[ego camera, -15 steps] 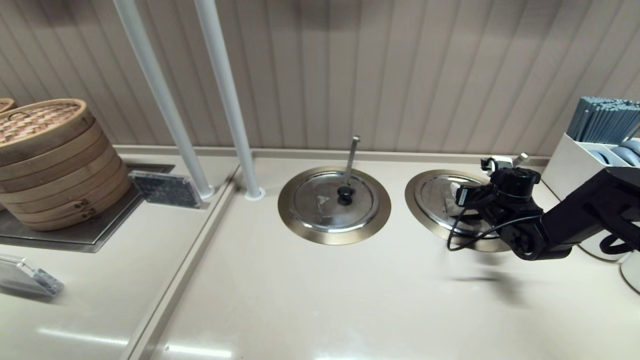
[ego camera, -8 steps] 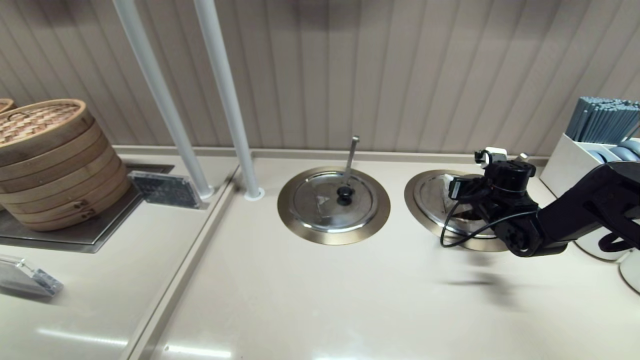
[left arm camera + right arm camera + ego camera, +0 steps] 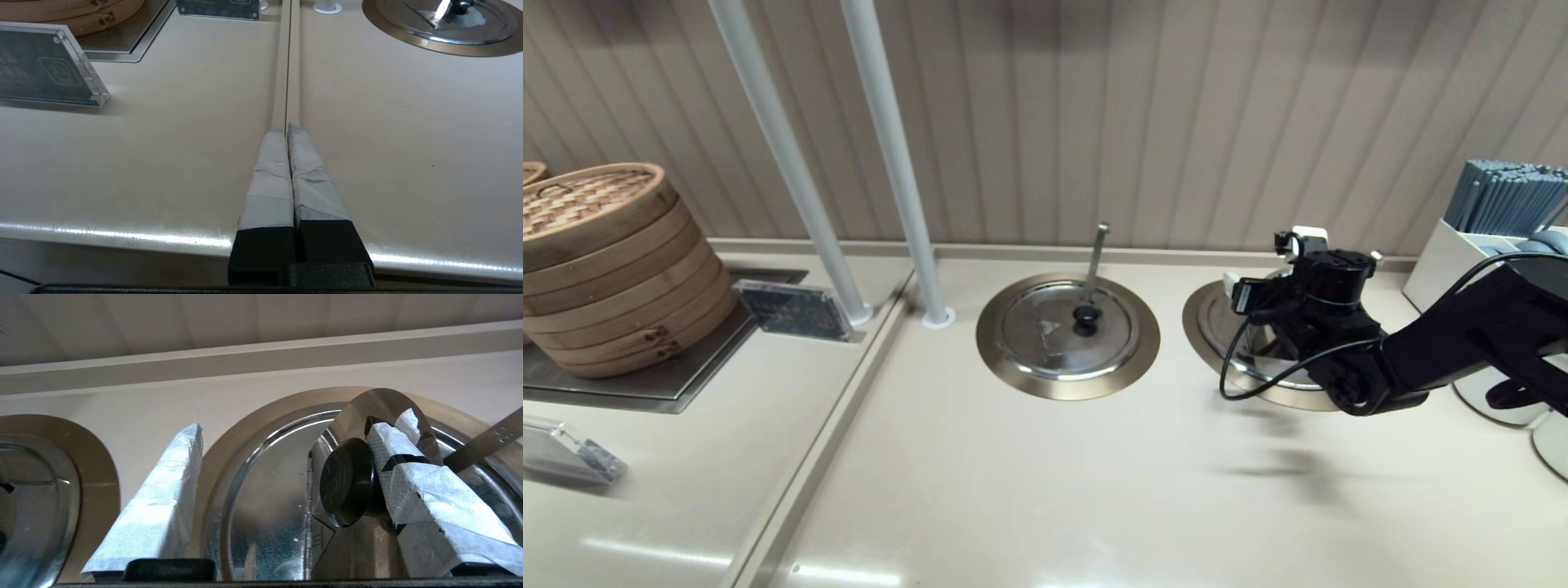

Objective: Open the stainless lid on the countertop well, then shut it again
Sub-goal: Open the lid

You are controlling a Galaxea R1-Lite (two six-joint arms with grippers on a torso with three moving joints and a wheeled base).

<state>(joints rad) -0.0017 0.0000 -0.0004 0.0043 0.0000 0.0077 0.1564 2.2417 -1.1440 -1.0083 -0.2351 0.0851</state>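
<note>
Steel fills the right wrist view: the stainless lid (image 3: 265,498) sits in the countertop well (image 3: 1217,306) at 3 o'clock of its twin lid (image 3: 1068,328). The right gripper (image 3: 286,473) is spread around the black knob (image 3: 347,482) (one finger touching it), so opening is only starting; next the fingers must close and lift. The left gripper (image 3: 287,130) is parked, pressed together.

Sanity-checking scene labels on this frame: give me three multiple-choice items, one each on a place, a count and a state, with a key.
1. The right gripper is over:
A. the stainless lid
B. the twin lid
C. neither lid

2. Round steel lids in the head view:
A. one
B. two
C. three

3. The left gripper is:
A. open
B. shut
C. shut on a lid knob

Key:
1. A, the right wrist view shows its fingers on either side of that lid's black knob.
2. B, the stainless lid and the twin lid are the only ones.
3. B, its taped fingers touch with nothing between them.
</note>
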